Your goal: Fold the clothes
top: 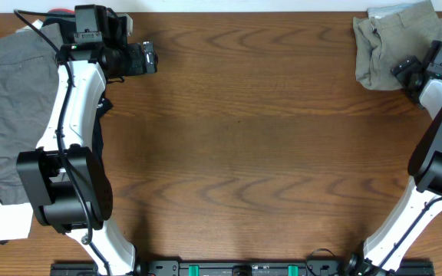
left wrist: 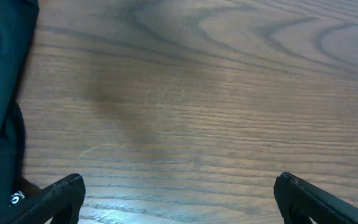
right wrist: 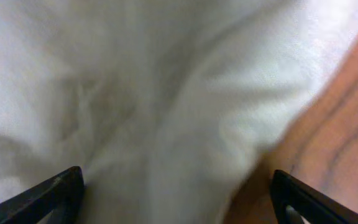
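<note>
Right gripper [right wrist: 176, 190], jaws spread, hangs over the khaki shorts [top: 382, 38] far right; left gripper [left wrist: 178, 193] spread above the table [top: 244, 138].

Khaki-beige shorts [top: 386, 46], folded into a compact rectangle, table's far right corner

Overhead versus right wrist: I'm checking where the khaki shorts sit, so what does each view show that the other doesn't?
Only overhead: the whole folded khaki shorts at the table's far right corner, the grey shorts at the left edge, and the left tool over bare wood. Only right wrist: the cloth's soft creases up close, between the wide-open fingers of the right tool. Both: khaki shorts and wood grain beside them.
</note>
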Available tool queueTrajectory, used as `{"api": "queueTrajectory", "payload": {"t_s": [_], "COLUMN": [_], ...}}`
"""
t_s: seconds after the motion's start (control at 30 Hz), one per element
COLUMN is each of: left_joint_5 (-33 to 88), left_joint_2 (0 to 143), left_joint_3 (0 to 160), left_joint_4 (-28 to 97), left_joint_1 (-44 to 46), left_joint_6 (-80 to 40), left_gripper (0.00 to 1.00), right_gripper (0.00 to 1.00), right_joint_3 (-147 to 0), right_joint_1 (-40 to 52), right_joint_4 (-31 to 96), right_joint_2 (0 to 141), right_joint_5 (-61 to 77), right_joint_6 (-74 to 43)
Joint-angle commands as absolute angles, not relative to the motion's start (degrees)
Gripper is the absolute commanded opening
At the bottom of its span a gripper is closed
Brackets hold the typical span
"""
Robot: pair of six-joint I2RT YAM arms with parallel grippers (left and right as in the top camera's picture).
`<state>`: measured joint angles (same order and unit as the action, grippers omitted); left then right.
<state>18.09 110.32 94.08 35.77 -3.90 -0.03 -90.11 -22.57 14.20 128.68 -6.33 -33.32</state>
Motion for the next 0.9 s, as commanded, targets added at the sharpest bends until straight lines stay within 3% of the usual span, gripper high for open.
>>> {"api": "queueTrajectory", "payload": {"t_s": [0.0, 0.23, 0.47, 0.87], "left_joint_5": [18.61, 19.11, 20.58, 20.58], "left_joint_2": [111.26, 111.02, 106.04, 89.67], "left_joint_3": [93.21, 93.23, 93.23, 93.23], "left_joint_4": [35.75, 36.4, 37.15, 45.32], "left_joint_1": [-3.92, -3.92, -3.44, -3.44], "left_joint_6": [-0.1, -0.19, -0.05, -0.14], "left_gripper": [0.98, 0.98, 0.98, 0.98], "right_gripper": [0.95, 0.95, 0.99, 0.99], "right_joint_3": [-89.8, -89.8, -89.8, -89.78], "right_joint_1": [-23.62, -23.62, -23.62, -23.62], "right_joint_4": [16.25, 25.08, 32.32, 45.76], "right_joint_2": [121.19, 106.21, 90.43, 67.9], "right_joint_5": [-5.5, 4.49, 26.09, 23.46], "right_joint_6": [-29.85, -22.2, -1.26, 6.96]}}
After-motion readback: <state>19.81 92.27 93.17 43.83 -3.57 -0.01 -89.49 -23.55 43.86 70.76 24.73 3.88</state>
